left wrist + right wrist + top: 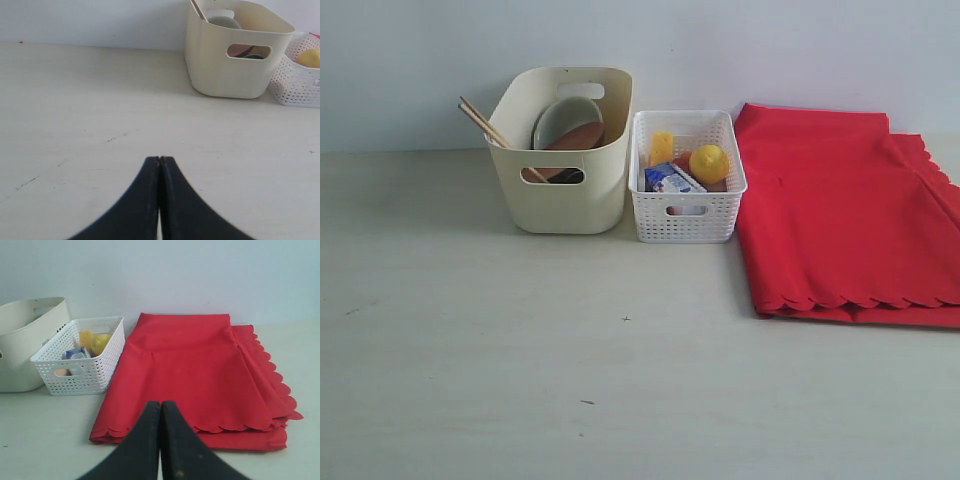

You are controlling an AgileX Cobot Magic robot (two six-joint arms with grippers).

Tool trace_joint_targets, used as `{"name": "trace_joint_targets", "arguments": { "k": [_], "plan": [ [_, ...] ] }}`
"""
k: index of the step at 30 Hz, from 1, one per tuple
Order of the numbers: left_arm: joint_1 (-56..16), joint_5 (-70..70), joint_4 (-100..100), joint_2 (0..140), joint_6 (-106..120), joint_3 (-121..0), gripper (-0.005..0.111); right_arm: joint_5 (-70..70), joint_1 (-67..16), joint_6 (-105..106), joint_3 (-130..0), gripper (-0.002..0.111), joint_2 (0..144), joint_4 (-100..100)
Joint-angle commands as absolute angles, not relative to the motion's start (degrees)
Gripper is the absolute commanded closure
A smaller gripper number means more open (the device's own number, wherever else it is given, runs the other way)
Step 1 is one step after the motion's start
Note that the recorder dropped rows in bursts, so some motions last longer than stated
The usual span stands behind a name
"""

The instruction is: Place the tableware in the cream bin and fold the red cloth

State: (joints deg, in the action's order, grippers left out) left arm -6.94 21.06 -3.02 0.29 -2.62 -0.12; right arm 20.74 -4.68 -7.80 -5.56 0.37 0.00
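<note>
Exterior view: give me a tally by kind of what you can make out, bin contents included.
Containers: 2 (cream bin, white basket)
Cloths: 1 (red cloth)
Tableware visible in the bin: 3 (chopsticks as one pair, bowl, plate)
Food visible in the basket: 3 (cheese, lemon, carton)
Total: 9; more may be hidden.

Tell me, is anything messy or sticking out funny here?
Mostly tidy. The wooden chopsticks lean out over the rim of the cream bin instead of lying inside. The red cloth is folded, but its layers don't line up: a scalloped edge pokes out on one side. Nothing looks spilled or broken.
</note>
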Motion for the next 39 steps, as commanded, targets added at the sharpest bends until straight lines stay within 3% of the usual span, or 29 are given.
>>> {"name": "trace_joint_targets", "arguments": {
  "k": [1,39],
  "plan": [
    [-6.7,20.4,-3.0,0.0,-3.1,0.0,0.107,19.6,-4.9,-8.1,-2.8,0.108,0.0,-2.9],
    [-6.7,20.4,-3.0,0.0,-3.1,0.0,0.107,18.3,-4.9,-6.1,0.0,0.108,0.0,-6.3]
  ]
}}
